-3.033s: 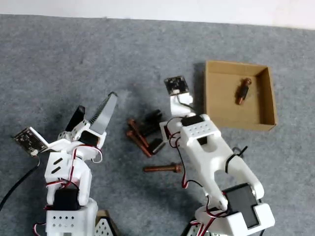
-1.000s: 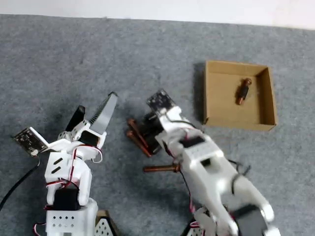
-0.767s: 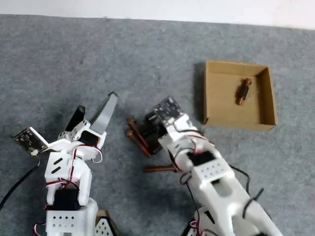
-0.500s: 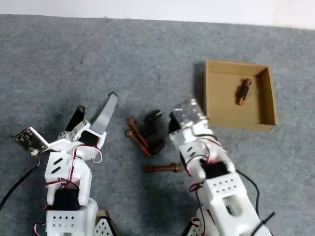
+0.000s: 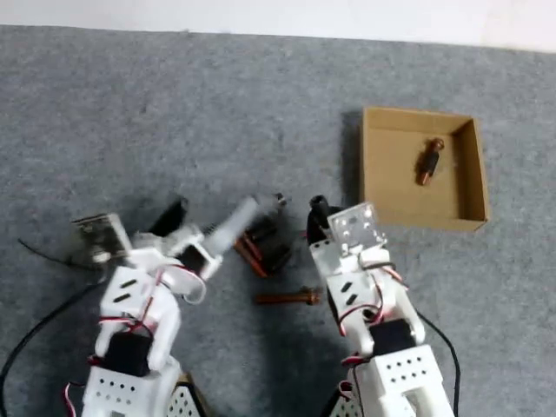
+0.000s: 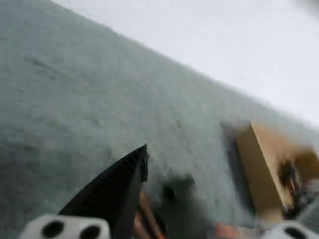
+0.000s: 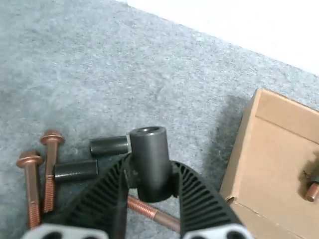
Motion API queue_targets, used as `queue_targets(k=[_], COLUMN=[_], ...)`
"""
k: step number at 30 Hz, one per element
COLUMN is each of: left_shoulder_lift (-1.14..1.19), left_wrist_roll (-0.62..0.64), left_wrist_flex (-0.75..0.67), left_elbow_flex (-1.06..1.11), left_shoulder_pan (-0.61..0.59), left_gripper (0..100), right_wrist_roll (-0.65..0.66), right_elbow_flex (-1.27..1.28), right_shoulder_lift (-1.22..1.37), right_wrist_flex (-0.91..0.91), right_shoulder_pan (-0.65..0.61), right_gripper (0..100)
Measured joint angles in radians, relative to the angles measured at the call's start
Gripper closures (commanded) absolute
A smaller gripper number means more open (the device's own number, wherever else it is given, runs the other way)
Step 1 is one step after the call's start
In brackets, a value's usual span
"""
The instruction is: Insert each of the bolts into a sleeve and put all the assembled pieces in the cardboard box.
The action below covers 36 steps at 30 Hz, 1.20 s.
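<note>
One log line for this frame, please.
right gripper: shut on sleeve | left gripper: open, empty | cardboard box: one assembled piece | carpet: four bolts, three loose sleeves

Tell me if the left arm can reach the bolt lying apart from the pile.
Probably yes. The bolt lies alone on carpet between the arms, and the left gripper is open and empty nearby. The right gripper, shut on a sleeve, stands close and might crowd it.

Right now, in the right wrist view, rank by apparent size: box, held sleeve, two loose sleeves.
1. Box.
2. Held sleeve, inflated by nearness to the camera.
3. Loose sleeve by it and loose sleeve by the bolts: look alike, unranked.
</note>
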Motion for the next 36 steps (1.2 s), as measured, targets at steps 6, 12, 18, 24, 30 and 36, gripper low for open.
queue_targets(k=[6,12,18,24,30,36], left_shoulder_lift=[0.0,0.0,0.0,0.0,0.0,0.0], left_wrist_roll=[-0.149,-0.199,-0.203,-0.203,-0.203,-0.203], left_wrist_flex=[0.16,0.181,0.181,0.181,0.181,0.181], left_elbow_flex=[0.0,0.0,0.0,0.0,0.0,0.0], left_shoulder_pan=[0.199,0.222,0.232,0.232,0.232,0.232], left_gripper=[52,52,52,52,52,52], right_wrist_roll=[-0.002,-0.002,-0.002,-0.002,-0.002,-0.002], right_elbow_flex=[0.098,0.107,0.107,0.107,0.107,0.107], right_shoulder_lift=[-0.193,-0.399,-0.428,-0.428,-0.428,-0.428], right_wrist_flex=[0.0,0.003,0.057,0.057,0.066,0.115], right_shoulder_pan=[0.1,0.199,0.199,0.199,0.207,0.207], right_gripper=[99.5,99.5,99.5,99.5,99.5,99.5])
